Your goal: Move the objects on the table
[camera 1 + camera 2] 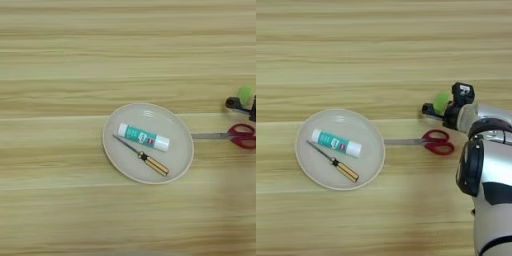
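On the table, my right gripper comes in from the right on its silver forearm. Its two black fingers are shut on the short green bar, just above the scissors' handles. The red-handled scissors lie flat with their blades pointing left, touching the rim of a beige plate. In the plate lies the white glue stick with a teal label.
A small screwdriver with an amber handle lies in the plate, just in front of the glue stick. Bare wood stretches to the far side and left of the plate.
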